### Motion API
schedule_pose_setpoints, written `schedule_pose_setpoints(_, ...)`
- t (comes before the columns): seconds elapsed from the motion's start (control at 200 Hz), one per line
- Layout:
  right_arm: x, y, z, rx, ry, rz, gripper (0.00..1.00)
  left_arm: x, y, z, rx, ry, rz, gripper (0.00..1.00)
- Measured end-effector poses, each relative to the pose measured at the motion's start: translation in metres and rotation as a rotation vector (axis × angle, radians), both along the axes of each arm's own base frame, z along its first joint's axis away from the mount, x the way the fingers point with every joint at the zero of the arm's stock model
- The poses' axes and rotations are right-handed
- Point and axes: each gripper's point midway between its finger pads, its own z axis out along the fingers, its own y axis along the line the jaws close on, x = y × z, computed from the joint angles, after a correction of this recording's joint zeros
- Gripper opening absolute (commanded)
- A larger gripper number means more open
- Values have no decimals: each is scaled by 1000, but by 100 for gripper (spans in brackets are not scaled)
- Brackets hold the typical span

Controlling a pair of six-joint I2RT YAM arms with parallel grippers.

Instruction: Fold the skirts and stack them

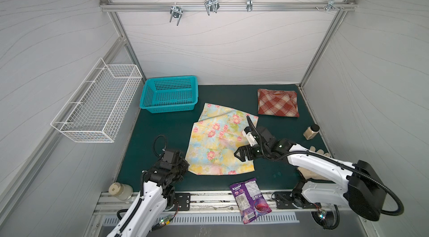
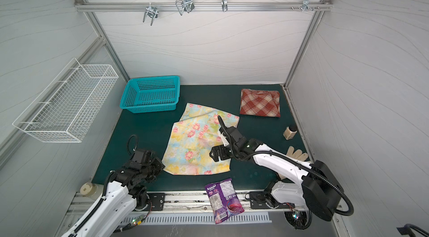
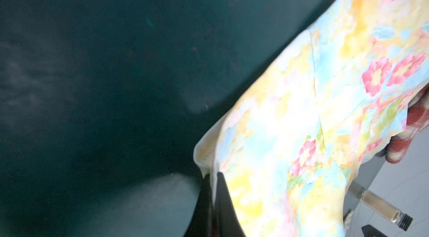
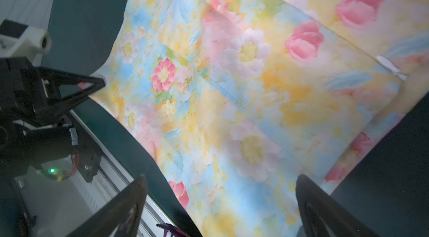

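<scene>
At frame centre in a top view the floral skirt [image 1: 218, 141] has its lower-left corner pinched in the closed left gripper [image 1: 185, 166], the right gripper [image 1: 241, 153] gaping above its right edge, likely for a two-handed fold, while the plaid skirt [image 1: 277, 103] lies folded upper right.

Watching my left arm [image 1: 148, 203] at seven o'clock and right arm [image 1: 311, 165] at five: white shells, black joints, ribbed cables [image 1: 400, 201]. The right gripper [image 4: 220, 177] is black and triangle-framed.

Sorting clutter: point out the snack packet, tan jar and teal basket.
snack packet [image 1: 249, 201], in a top view, purple front.
tan jar [image 1: 310, 133], in a top view, its body.
teal basket [image 1: 167, 107], in a top view, front wall.
</scene>
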Motion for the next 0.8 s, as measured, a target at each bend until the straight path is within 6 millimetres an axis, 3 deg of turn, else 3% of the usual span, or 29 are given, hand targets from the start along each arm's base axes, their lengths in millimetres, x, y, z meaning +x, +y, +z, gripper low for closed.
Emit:
schedule_pose_setpoints(0.1, -13, 11, -2, 4, -1, 63, 99, 10, 4, 10, 5, 15, 17, 0)
schedule_pose_setpoints(0.21, -18, 21, -11, 10, 27, 98, 99, 36, 11, 36, -13, -27, 46, 0)
schedule_pose_setpoints(0.425, -39, 34, -59, -82, 133, 143, 95, 93, 25, 96, -26, -142, 44, 0)
schedule_pose_setpoints(0.61, -58, 62, -54, -20, 136, 193, 90, 119, 37, 106, -35, -140, 34, 0)
schedule_pose_setpoints(0.735, -69, 64, -50, -21, 147, 213, 94, 129, 48, 107, -40, -135, 39, 0)
schedule_pose_setpoints(0.8, -66, 61, -37, -25, 120, 209, 97, 132, 55, 109, -36, -140, 42, 0)
